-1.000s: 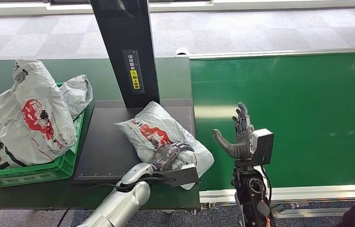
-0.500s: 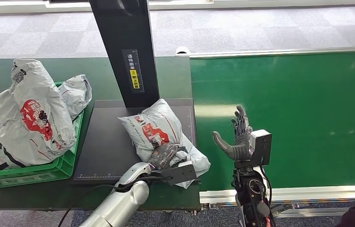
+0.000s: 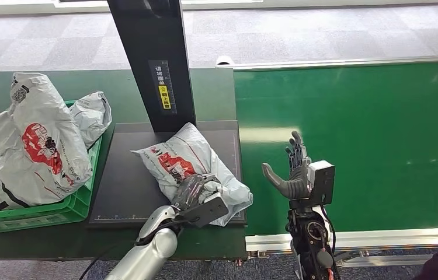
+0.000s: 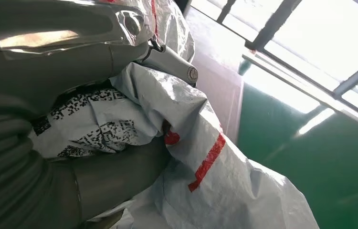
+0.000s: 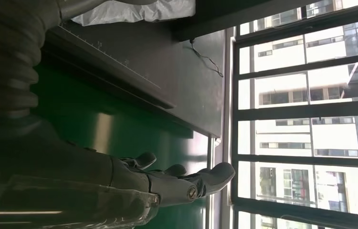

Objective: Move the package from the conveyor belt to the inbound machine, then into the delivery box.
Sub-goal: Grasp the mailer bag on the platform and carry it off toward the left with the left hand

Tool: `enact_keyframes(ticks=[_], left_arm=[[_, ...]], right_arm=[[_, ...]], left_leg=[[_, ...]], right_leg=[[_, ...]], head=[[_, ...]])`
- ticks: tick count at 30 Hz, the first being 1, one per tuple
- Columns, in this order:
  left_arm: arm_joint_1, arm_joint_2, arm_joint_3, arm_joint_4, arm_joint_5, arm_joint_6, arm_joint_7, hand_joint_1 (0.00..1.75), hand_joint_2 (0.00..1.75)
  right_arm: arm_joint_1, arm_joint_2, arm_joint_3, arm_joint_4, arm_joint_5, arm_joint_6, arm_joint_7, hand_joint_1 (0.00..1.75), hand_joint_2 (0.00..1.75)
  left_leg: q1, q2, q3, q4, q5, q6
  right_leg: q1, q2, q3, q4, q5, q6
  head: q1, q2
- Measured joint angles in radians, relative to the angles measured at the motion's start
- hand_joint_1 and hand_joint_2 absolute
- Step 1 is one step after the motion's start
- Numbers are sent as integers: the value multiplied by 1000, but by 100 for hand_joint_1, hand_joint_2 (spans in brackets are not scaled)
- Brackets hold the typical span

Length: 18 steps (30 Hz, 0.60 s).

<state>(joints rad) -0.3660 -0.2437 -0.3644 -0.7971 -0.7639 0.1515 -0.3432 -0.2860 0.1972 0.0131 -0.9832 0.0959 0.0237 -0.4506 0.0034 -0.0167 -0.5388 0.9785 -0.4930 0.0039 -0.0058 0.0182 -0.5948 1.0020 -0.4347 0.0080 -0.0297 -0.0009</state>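
Your package (image 3: 190, 163) lies at centre frame on the dark plate of the inbound machine (image 3: 129, 186), a crumpled grey-white poly mailer with red print. Judging by the folds, it is soft, light and slick; the film likely slides and bunches. Left hand (image 3: 196, 192) clamps its near corner, thumb under, fingers over. Take a thick gather of film rather than a flat face. Right hand (image 3: 295, 169) stands with fingers apart, holding nothing, above the green conveyor belt (image 3: 380, 134). Delivery box (image 3: 35, 214), lower left, already holds two bags.

Silver arms (image 3: 146, 254), grey ribbed wrist covers, dark fingers (image 3: 296, 153) (black cables below).
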Motion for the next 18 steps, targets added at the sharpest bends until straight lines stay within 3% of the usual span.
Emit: enact_keyframes(ticks=[3, 6, 8, 18], left_arm=[[26, 4, 24, -43, 51, 50, -44, 175, 175], [74, 17, 31, -177, 274, 220, -233, 175, 175], [98, 26, 35, -295, 414, 285, -328, 175, 175], [191, 87, 38, -696, 565, 372, -355, 175, 175]], right_arm=[[-3, 0, 0, 4, 2, 3, -7, 0, 175], [-14, -1, 0, 16, 1, 4, -39, 0, 175], [-23, -3, -1, 29, -1, 5, -57, 0, 175], [-40, -9, 0, 67, -4, 5, -73, 0, 175]], left_leg=[[0, 0, -3, 0, 0, 0], [0, 1, -6, 0, 1, 0], [0, 0, -8, 0, 1, 0], [0, 0, -12, 0, 0, 0]], right_leg=[[0, 0, -3, 0, 0, 0], [0, 1, -7, 1, 1, -1], [0, 1, -8, 1, 0, -1], [0, 0, -12, 1, 0, 0]], head=[[0, 0], [0, 0], [0, 0], [0, 0]])
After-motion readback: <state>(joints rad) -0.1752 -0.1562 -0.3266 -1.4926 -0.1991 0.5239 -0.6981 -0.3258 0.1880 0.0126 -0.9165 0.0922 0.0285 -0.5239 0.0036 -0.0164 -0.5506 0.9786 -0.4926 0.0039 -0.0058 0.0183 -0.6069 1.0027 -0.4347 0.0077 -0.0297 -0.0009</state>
